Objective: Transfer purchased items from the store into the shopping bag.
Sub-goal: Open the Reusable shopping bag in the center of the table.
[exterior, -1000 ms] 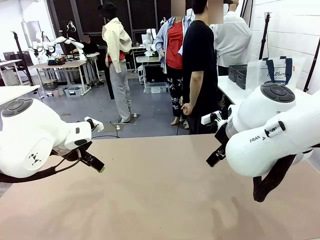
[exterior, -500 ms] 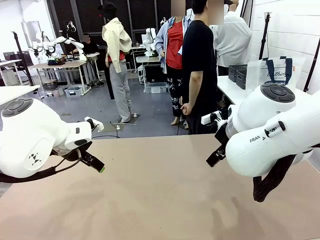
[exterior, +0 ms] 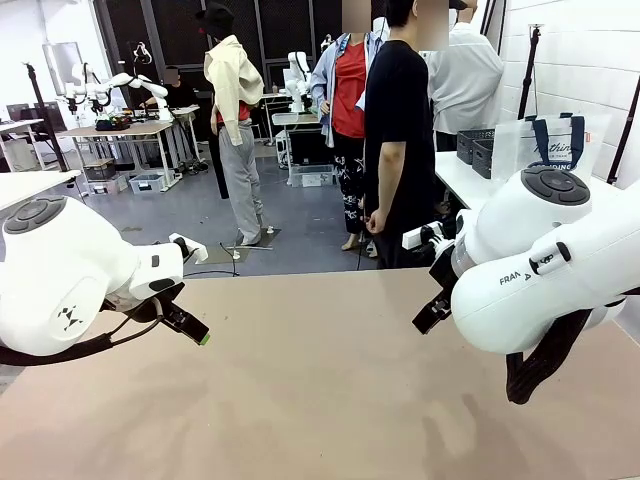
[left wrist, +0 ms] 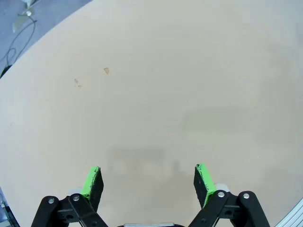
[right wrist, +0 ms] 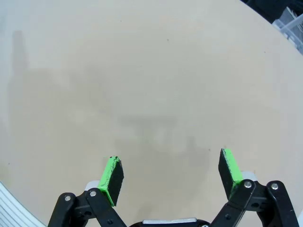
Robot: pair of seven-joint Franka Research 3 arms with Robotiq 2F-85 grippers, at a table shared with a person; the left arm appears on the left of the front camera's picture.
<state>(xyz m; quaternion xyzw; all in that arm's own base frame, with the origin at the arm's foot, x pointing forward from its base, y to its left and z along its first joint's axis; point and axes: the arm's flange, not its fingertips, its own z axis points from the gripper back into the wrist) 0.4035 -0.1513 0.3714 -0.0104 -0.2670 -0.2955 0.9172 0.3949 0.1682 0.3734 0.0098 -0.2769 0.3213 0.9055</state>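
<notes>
The shopping bag (exterior: 552, 142), clear plastic with navy handles, stands on a white side table at the far right, behind my right arm. A dark grey mesh basket (exterior: 476, 144), the store, sits just left of it on that table. The purchased items are out of view. My left gripper (exterior: 196, 330) hangs low over the tan table (exterior: 320, 380) at the left, open with nothing between its green pads (left wrist: 92, 182). My right gripper (exterior: 424, 318) is over the table's right half, also open and holding nothing, as its wrist view (right wrist: 171, 177) confirms.
A person in a black T-shirt (exterior: 398, 130) stands at the table's far edge, hands down. Dressed mannequins stand behind on the grey floor. Both white arm bodies bulk large at the near left and right of the bare tabletop (left wrist: 180, 85).
</notes>
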